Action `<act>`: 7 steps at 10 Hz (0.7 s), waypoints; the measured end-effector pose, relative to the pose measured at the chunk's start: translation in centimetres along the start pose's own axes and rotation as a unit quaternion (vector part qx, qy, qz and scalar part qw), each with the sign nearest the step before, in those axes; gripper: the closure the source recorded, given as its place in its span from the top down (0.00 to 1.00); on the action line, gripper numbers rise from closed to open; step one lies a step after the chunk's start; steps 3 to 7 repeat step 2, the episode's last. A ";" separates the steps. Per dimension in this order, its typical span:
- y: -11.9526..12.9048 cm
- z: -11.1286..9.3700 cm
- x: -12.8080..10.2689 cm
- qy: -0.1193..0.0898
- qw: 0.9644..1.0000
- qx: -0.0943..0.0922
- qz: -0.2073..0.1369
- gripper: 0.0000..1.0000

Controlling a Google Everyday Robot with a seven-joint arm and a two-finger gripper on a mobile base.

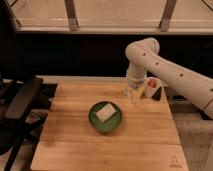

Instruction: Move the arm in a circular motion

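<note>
From the 1 camera view, I have the arm (165,67) reaching over the wooden table's (75,145) far right edge, gripper (133,91) low beside a red-topped cup (152,86), apart from the green bowl (105,117), presumably for sweep room. Fingers: I cannot tell.
</note>
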 end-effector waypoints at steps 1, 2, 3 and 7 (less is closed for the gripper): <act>0.5 0.1 -0.3 -0.001 1.000 -0.001 -0.003 0.65; 1.0 0.1 -0.3 -0.003 1.000 0.001 -0.003 0.65; 1.0 0.1 -0.3 -0.003 1.000 0.001 -0.003 0.65; 1.0 0.1 -0.3 -0.003 1.000 0.001 -0.003 0.65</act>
